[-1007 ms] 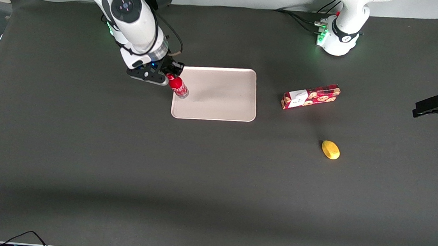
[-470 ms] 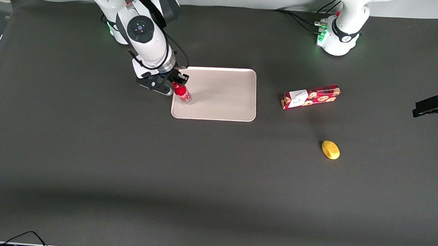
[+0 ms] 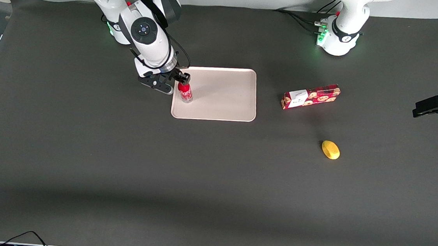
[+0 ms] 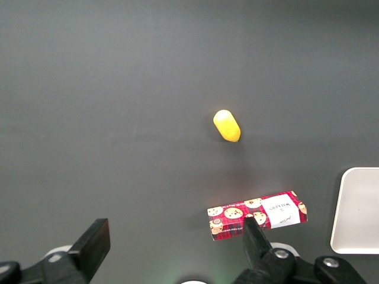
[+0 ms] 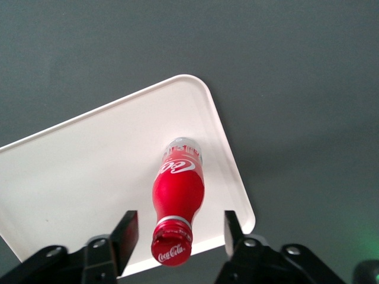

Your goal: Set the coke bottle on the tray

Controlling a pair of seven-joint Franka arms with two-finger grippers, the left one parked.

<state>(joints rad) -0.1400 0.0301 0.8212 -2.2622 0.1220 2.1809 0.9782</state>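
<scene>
The coke bottle [image 3: 185, 92], small and red with white script, stands upright on the tray [image 3: 225, 96], near the tray's edge at the working arm's end. The tray is a flat pale pinkish-beige rectangle with a low rim. My right gripper [image 3: 179, 82] hovers just above the bottle's cap. In the right wrist view the gripper [image 5: 179, 232] is open: its fingers [image 5: 126, 229] stand on either side of the bottle [image 5: 177, 192] with a gap on each side of the cap. The bottle's base rests on the tray [image 5: 89, 171]. The tray's corner also shows in the left wrist view [image 4: 358, 213].
A long red cookie box [image 3: 310, 96] lies on the dark table toward the parked arm's end, beside the tray. A yellow lemon [image 3: 330, 149] lies nearer the front camera than the box. Both show in the left wrist view: box [image 4: 257, 216], lemon [image 4: 227, 125].
The gripper carried the tilted bottle over the tray's edge, set it upright on the tray and opened its fingers off it.
</scene>
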